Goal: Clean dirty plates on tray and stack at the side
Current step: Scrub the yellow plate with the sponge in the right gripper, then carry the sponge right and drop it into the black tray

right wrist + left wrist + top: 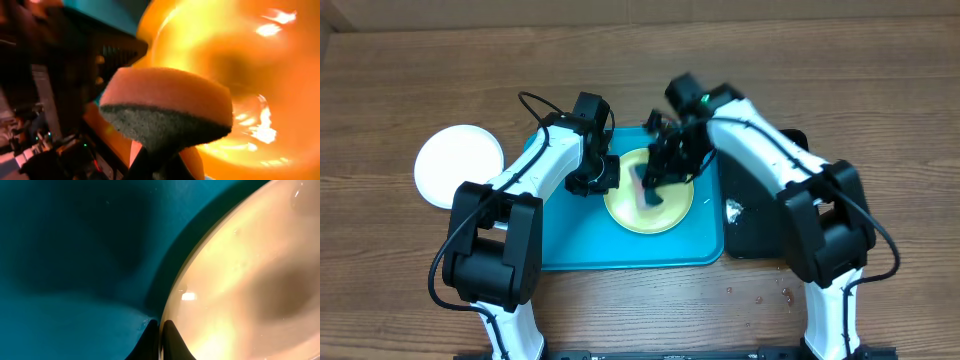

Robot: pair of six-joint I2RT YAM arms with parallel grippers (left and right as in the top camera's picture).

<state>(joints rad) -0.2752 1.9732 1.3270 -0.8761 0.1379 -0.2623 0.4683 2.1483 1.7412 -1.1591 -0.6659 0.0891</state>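
The worktop (pixel 400 300) is brown wood with its grain running left to right, and it fills the whole overhead view. A large blue tray (pixel 570 255) lies flat near its middle, long sides parallel to the grain. A white plate (pixel 458 166) sits directly on the wood just beside the tray's far left corner, with a narrow strip of wood showing between them. A glossy black tray (pixel 755 235) lies against the blue tray's right side; whether the two rims touch cannot be told. In front of the black tray, a few small dark brown spots are on the bare wood.
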